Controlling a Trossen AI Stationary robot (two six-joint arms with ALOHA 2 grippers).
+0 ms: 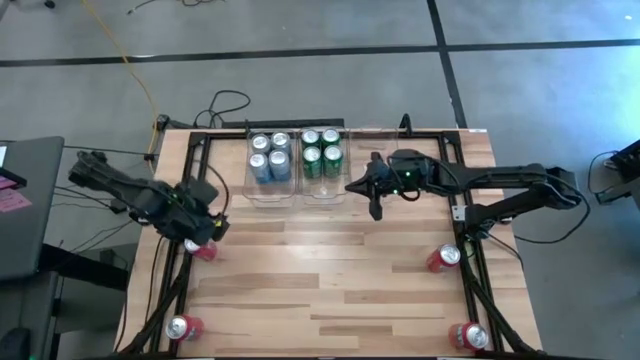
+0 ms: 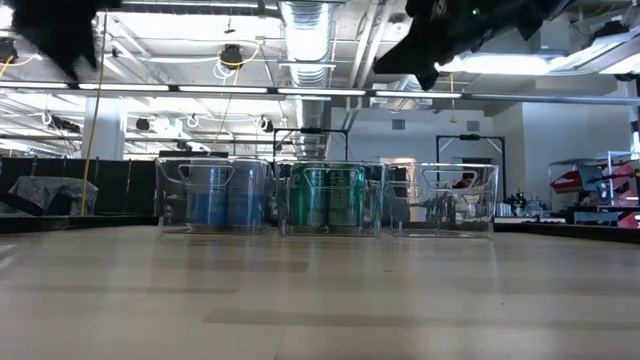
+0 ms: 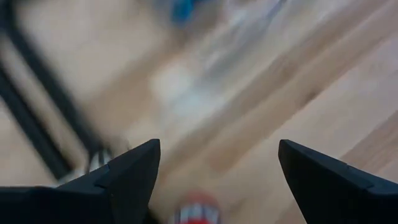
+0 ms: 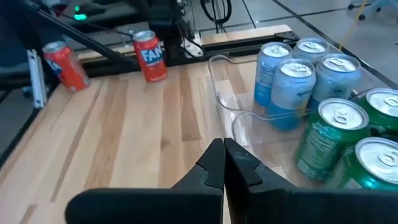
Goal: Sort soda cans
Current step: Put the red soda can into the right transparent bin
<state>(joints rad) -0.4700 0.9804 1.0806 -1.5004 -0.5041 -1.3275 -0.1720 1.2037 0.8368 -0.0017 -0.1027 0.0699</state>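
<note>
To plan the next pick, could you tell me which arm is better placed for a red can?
Left: its open gripper hovers right over a red can, while the shut right gripper sits by the bins.

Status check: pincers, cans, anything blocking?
Left pincer open over a red can. Right pincer shut, empty, by the green cans. Nothing blocking.

You see: grey floor [image 1: 300, 25] with dark line | wooden table [image 1: 330, 270] | ceiling ducts [image 2: 310, 30] | strip lights [image 2: 230, 92] lit
</note>
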